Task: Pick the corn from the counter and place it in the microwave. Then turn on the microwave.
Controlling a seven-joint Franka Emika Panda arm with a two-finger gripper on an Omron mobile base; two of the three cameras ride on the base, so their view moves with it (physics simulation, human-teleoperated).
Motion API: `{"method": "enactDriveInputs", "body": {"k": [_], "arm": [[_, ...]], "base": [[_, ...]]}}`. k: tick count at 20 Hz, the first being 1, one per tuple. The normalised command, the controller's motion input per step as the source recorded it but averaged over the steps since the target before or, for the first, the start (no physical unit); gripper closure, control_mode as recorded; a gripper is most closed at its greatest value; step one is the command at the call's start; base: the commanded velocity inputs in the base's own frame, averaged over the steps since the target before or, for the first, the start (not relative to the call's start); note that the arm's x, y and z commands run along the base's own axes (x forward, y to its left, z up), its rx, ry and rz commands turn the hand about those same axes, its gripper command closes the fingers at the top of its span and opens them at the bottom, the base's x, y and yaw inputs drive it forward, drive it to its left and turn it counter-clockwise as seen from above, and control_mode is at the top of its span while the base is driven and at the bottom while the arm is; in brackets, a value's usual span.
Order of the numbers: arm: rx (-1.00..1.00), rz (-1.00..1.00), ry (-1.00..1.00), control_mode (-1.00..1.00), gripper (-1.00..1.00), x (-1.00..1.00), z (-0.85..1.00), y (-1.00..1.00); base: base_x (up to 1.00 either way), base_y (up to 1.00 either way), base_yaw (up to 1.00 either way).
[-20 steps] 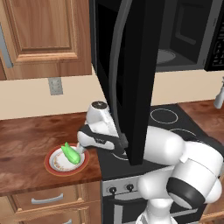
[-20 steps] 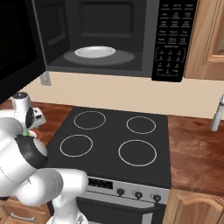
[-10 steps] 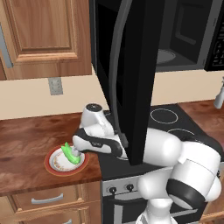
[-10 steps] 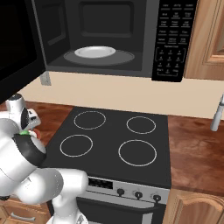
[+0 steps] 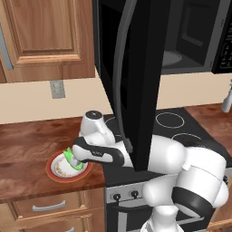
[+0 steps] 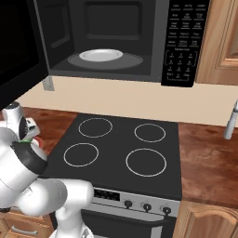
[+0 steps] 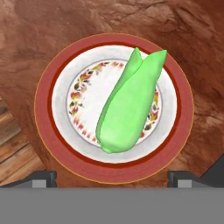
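The gripper (image 7: pixel 112 177) has its jaws spread fully wide, grasping nothing; the fingertips (image 7: pixel 41 176) stand over the near rim of the plate (image 7: pixel 46 122), clear of the corn (image 7: pixel 127 105). Compared with one second ago, the hand has descended closer to the plate. The corn is bright green, tapered, with a split leafy tip, lying diagonally on the plate on the counter (image 5: pixel 27 149). The microwave (image 6: pixel 139 42) stands with its door open.

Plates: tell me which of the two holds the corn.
The red-rimmed plate on the counter holds the corn; the plain white one inside the microwave is bare.
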Motion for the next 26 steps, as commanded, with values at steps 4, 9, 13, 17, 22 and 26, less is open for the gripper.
{"method": "enactDriveInputs", "body": {"k": [4, 9, 13, 17, 22, 26], "arm": [[0.00, 0.00, 0.02, -1.00, -1.00, 0.02, -0.06, 0.09], [0.00, -0.01, 0.00, -1.00, -1.00, 0.01, -0.09, 0.13], [0.00, -0.01, 0.00, -1.00, -1.00, 0.06, -0.10, 0.10], [0.00, -0.01, 0.00, -1.00, -1.00, 0.07, -0.10, 0.03], [0.00, -0.01, 0.00, -1.00, -1.00, 0.07, -0.10, 0.00], [0.00, -0.01, 0.00, -1.00, -1.00, 0.07, -0.12, 0.03]], "base": [[0.00, 0.00, 0.00], [0.00, 0.00, 0.00], [0.00, 0.00, 0.00], [0.00, 0.00, 0.00], [0.00, 0.00, 0.00], [0.00, 0.00, 0.00]]}}
